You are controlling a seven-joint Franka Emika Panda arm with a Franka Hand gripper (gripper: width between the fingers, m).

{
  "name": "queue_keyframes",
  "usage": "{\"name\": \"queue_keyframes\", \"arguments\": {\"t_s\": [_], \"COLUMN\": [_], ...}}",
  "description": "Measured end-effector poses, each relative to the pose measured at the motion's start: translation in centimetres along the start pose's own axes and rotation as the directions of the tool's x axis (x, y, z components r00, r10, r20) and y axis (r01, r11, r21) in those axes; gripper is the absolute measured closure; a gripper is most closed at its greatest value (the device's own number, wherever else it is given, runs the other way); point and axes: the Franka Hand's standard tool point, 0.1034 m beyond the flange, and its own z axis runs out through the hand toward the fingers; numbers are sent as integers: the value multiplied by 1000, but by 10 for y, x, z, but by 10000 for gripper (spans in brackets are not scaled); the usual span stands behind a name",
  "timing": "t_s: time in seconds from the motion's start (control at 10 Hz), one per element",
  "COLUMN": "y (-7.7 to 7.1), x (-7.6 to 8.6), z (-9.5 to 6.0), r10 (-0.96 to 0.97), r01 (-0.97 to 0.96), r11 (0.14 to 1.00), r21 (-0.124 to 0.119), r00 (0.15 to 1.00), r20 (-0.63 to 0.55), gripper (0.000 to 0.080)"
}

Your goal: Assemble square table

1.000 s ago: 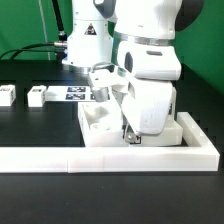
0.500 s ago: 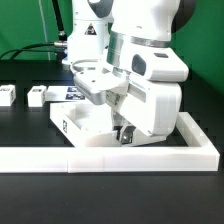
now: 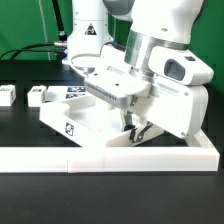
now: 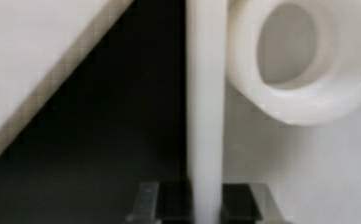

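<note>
**Gripping the tabletop by its rim beside the barrier**

The gripper [image 3: 136, 129] is clamping its jaws almost fully together on the thin raised rim of the square tabletop [image 3: 84, 124]. The wrist view shows this plainly. The upright white rim [image 4: 207, 110] is running straight between the two dark fingers [image 4: 152, 203], and one round corner socket [image 4: 312, 58] is sitting just beside the held wall. The rim is probably being used because it is the only part of the wide slab that is narrow enough for the jaws.

In the exterior view the tabletop is lying inside the angle of the L-shaped barrier [image 3: 110, 157], skewed to it, with one corner pointing toward the exterior view's left. Whether its far side is resting on the black table [image 3: 30, 130] or hanging just clear of it cannot be told. The arm appears to be turning or dragging the slab, most likely to bring its edges flush with the barrier. That would brace it while the legs are being fitted.

Two legs [image 3: 8, 95] [image 3: 38, 96] are waiting at the exterior view's left, one of them close behind the slab's left corner, near the marker board [image 3: 76, 93]. No leg appears to be fitted yet, so the assembly is judged to be at an early stage.
</note>
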Motion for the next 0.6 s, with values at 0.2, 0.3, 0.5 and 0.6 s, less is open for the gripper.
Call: {"name": "queue_keyframes", "arguments": {"t_s": [0.2,0.3,0.5,0.6], "y": [-1,-3,-4,-4], "x": [-2,-4,-5,-6], "z": [1,3,4,5], "r10": [23,30,35,39], "r01": [-23,-30,-35,-38], "r11": [1000,999,999,997], "r21": [-8,-24,-23,-67], "r00": [1000,1000,999,999], "r20": [2,4,5,14], "gripper": [741,741,741,741]}}
